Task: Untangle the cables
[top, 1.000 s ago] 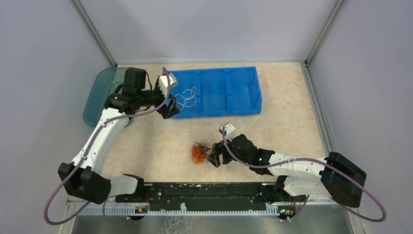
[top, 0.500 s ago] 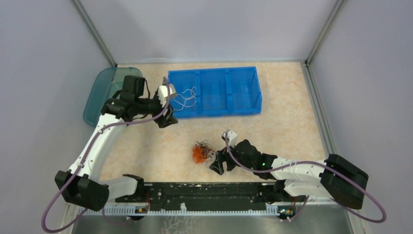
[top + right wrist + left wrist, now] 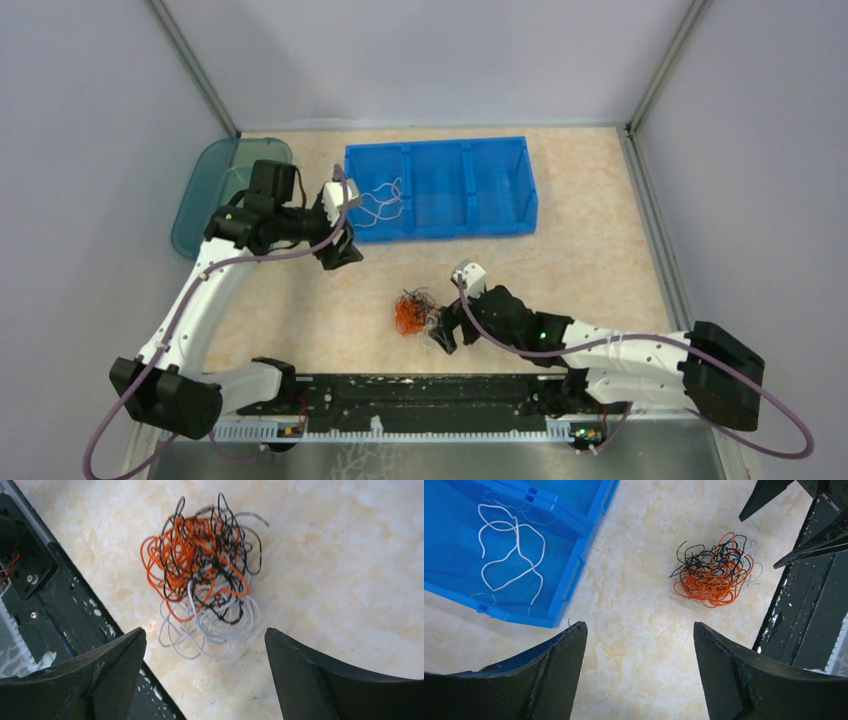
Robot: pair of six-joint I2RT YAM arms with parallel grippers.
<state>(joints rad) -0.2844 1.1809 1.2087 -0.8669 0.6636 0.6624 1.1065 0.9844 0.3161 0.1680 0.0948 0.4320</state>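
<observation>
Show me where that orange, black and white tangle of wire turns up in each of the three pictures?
Top view: the tangle sits just below centre, a little above the black rail.
Left wrist view: the tangle is right of centre in the upper half, with the black rail to its right.
Right wrist view: the tangle is near the centre, with the black rail at lower left.
Shared landmark: the black rail beside it.

The left arm and right arm are white links with chunky black joints, a purple-grey cable looping along each. Fingers are black tapering wedges. One green light glows.
</observation>
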